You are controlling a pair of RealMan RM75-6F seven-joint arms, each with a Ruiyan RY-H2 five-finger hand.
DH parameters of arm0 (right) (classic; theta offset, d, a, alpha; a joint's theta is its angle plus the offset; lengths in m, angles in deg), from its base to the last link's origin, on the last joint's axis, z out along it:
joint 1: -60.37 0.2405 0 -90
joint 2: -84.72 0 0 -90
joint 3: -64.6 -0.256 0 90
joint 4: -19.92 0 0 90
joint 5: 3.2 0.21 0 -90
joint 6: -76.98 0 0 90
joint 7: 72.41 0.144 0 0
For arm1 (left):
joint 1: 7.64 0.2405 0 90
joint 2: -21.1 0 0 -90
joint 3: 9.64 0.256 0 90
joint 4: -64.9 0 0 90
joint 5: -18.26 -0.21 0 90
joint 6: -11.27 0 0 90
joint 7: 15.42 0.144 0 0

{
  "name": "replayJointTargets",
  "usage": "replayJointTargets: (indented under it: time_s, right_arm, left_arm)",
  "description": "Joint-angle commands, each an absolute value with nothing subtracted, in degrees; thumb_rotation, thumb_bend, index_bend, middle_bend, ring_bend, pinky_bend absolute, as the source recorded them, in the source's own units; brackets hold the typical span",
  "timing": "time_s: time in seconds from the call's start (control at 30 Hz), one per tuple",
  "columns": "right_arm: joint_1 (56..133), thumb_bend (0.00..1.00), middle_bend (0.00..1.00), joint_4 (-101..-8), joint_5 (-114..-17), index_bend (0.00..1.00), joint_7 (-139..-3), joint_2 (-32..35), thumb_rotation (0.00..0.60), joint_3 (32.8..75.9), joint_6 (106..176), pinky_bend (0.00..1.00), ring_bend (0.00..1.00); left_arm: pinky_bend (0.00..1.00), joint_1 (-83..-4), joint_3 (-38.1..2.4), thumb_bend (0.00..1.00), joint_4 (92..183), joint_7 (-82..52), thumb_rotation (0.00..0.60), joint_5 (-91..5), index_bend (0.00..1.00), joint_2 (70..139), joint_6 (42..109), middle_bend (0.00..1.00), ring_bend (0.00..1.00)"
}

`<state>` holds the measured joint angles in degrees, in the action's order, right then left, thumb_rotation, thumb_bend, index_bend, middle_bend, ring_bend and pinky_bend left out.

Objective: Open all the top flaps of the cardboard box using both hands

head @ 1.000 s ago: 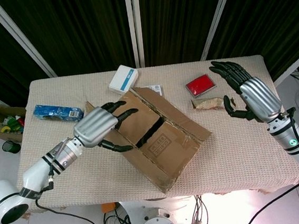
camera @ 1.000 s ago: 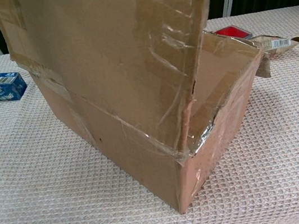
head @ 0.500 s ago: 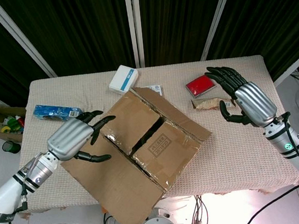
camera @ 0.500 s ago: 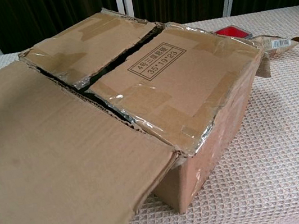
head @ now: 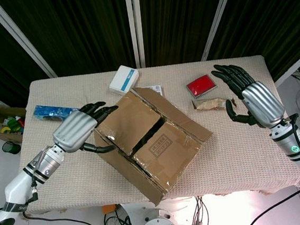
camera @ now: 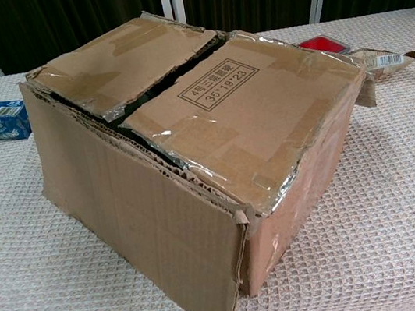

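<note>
1. The box (head: pixel 150 139) sits mid-table (head: pixel 239 152), askew; its near long flap (camera: pixel 135 222) hangs down the front, while two inner flaps lie flat on top.
2. The left hand (head: pixel 80 130) holds nothing, fingers spread at the box's left top edge.
3. The right hand (head: pixel 252 98) hovers empty, fingers apart, well clear of the box.
4. Behind: a blue packet (head: pixel 51 112), white box (head: pixel 124 79), red pack (head: pixel 200 86).

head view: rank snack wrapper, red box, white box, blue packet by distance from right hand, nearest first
1. Snack wrapper, just left of the right hand.
2. Red box, beyond the wrapper, toward the table's far edge.
3. White box, far edge, mid-table.
4. Blue packet, far left.
</note>
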<state>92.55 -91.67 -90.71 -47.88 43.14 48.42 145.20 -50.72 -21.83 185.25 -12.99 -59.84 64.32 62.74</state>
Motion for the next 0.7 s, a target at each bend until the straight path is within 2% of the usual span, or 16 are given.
replayJointTargets:
  time_s: [0.03,0.33,0.37,0.43,0.5,0.57,0.6,0.7]
  right_arm:
    - [92.55,0.68,0.03,-91.64,-90.44,0.0,-47.81,43.26,0.6,48.33,145.04,0.0,0.0]
    - [92.51,0.68,0.02,-91.39,-90.03,0.0,-48.55,43.31,0.6,48.32,144.65,0.0,0.0]
    - [92.47,0.68,0.02,-91.34,-89.96,0.0,-48.58,43.35,0.6,48.31,144.65,0.0,0.0]
    - [92.36,0.68,0.02,-91.2,-89.8,0.0,-48.47,43.48,0.6,48.29,144.67,0.0,0.0]
    - [92.24,0.68,0.02,-90.98,-89.77,0.0,-48.29,43.58,0.6,48.32,144.69,0.0,0.0]
    - [92.14,0.68,0.02,-90.71,-89.76,0.0,-48.03,43.57,0.6,48.35,144.74,0.0,0.0]
    - [92.09,0.68,0.02,-90.48,-89.73,0.0,-47.82,43.53,0.6,48.37,144.74,0.0,0.0]
    - [92.03,0.68,0.02,-89.9,-89.74,0.0,-47.36,43.41,0.6,48.46,144.65,0.0,0.0]
  left_arm:
    - [0.19,-53.17,-21.95,0.05,182.08,-2.87,0.0,-52.69,0.03,73.18,64.08,0.1,0.05]
    - [0.17,-60.48,-21.75,0.05,176.59,12.33,0.012,-41.88,0.0,85.49,63.71,0.06,0.03]
    - [0.16,-61.09,-21.66,0.05,176.15,13.54,0.042,-41.05,0.0,86.3,63.76,0.05,0.03]
    - [0.16,-62.44,-21.49,0.05,175.39,16.25,0.176,-38.99,0.0,87.65,63.9,0.02,0.02]
    - [0.15,-63.83,-21.19,0.06,175.1,19.16,0.419,-36.81,0.0,88.19,63.85,0.0,0.01]
    - [0.14,-64.75,-21.05,0.06,175.22,21.13,0.57,-35.03,0.0,88.57,64.25,0.0,0.0]
    - [0.14,-65.2,-20.96,0.06,175.47,22.06,0.595,-33.78,0.0,88.76,64.56,0.0,0.0]
    - [0.14,-65.97,-20.74,0.06,176.36,23.33,0.6,-31.19,0.0,88.95,65.14,0.0,0.0]
